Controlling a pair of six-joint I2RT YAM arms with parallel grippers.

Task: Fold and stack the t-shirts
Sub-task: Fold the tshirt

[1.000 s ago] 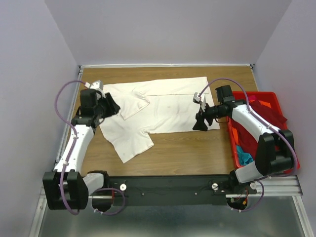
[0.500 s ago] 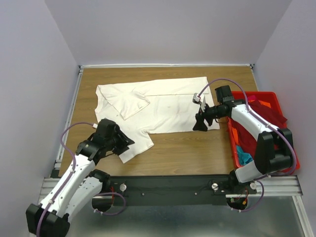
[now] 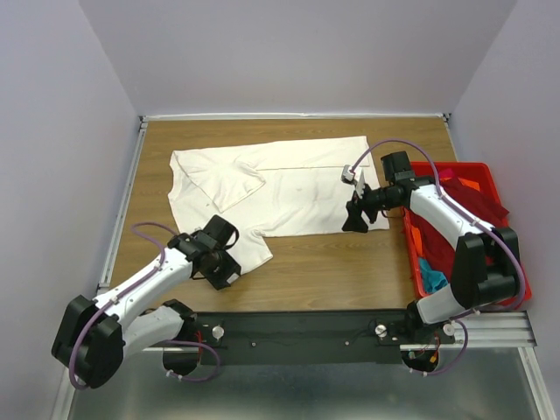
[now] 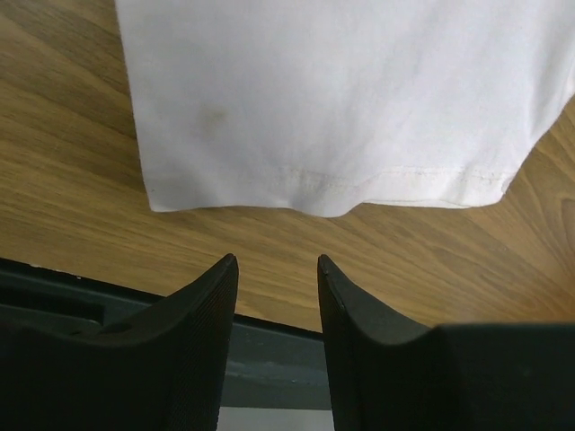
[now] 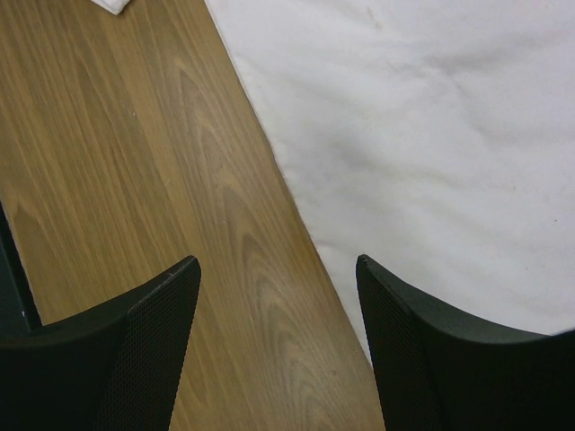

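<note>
**Both claws open at the edges of the cream-white shirt**

Nearest the table's front edge, the left gripper (image 3: 224, 265) hangs low over the wooden table (image 3: 332, 262). Its jaws stand parted with nothing between them. In the left wrist view the gripper (image 4: 277, 265) sits just short of the stitched hem of the cream-white t-shirt (image 4: 341, 90), which lies flat on the wood.

Farther back and to the right, the right gripper (image 3: 354, 219) is over the shirt's near edge. Its jaws are spread wide and empty; in the right wrist view the gripper (image 5: 278, 265) straddles the line between cloth (image 5: 431, 135) and bare wood.

The cream-white t-shirt (image 3: 289, 184) spreads across the table's middle towards the far side. A red crate (image 3: 455, 164) at the right holds a dark red t-shirt (image 3: 477, 206) and a teal one (image 3: 430, 276).
</note>
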